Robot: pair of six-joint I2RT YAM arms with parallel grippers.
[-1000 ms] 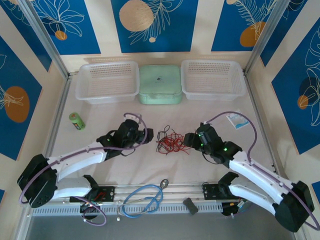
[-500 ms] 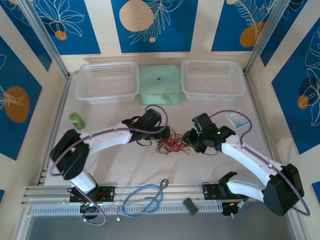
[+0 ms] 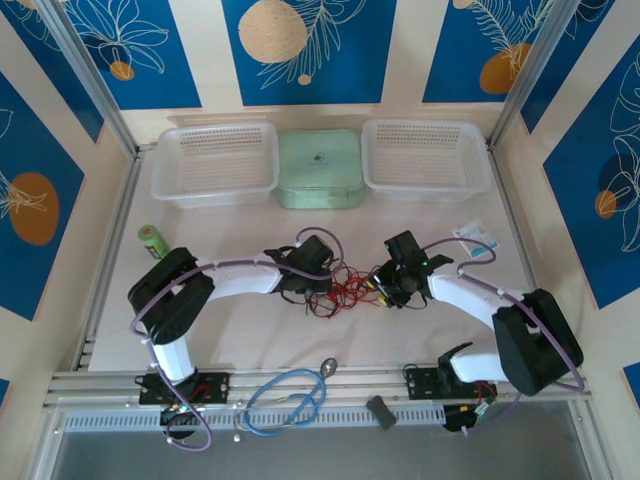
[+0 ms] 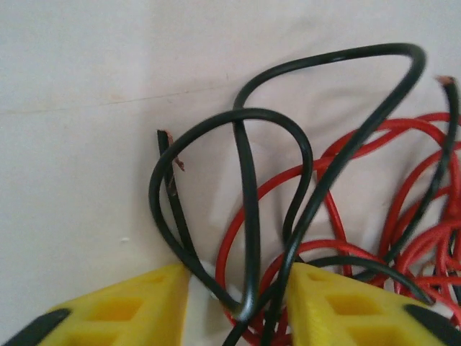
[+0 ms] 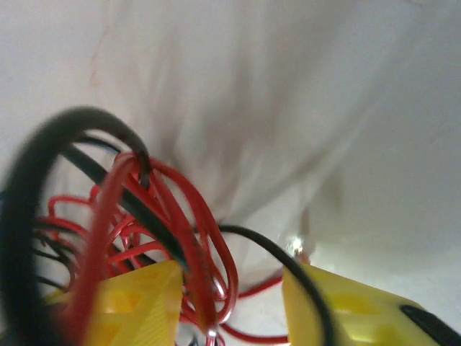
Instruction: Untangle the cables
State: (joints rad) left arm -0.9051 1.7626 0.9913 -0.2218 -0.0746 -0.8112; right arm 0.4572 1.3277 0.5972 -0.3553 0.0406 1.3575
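Top external view: the cables [image 3: 345, 285], a loose knot of thin red and black wires, lie on the white bench [image 3: 250, 335] about midway between the two arms. The left arm [image 3: 240, 282] reaches in from the left and the right arm [image 3: 465, 295] from the right. The left jaws and the right jaws each meet an edge of the knot. Their opening is too small to judge from here. At the far edge stand two clear baskets [image 3: 213, 160] with a pale green box [image 3: 320, 170] between them. A green can [image 3: 152, 241] lies at the left, and a light-blue cable [image 3: 290, 395] loops at the near rail.

Left wrist view: the yellow fingers [image 4: 144, 306] of the left jaws stand apart. Black strands of the cables [image 4: 248, 216] run down into the gap, with red loops crowding the right-hand finger. I cannot tell whether the jaws pinch them or just straddle them.

Right wrist view: the yellow fingers [image 5: 137, 303] of the right jaws also show a gap. Red loops of the cables [image 5: 108, 216] hang in it, and a black strand crosses the right-hand finger. I cannot tell whether they are grasped.
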